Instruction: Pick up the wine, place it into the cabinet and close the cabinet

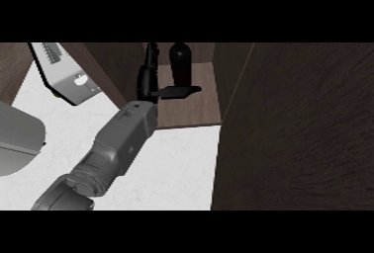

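Note:
The dark wine bottle [179,63] stands upright on the brown floor of the cabinet [191,112], toward its back. My left hand [149,79] is inside the cabinet just left of the bottle, fingers straight and pointing to the back. Its thumb [179,91] sticks out to the right across the bottle's base. The hand is open, and whether it touches the bottle I cannot tell. My grey left forearm [120,143] runs up from the lower left. The right hand does not show.
The cabinet's dark wooden door [300,123] stands open and fills the right side. A grey-white appliance [67,74] sits at the upper left, and a grey rounded object [16,143] at the left edge. White counter [179,168] lies below the cabinet.

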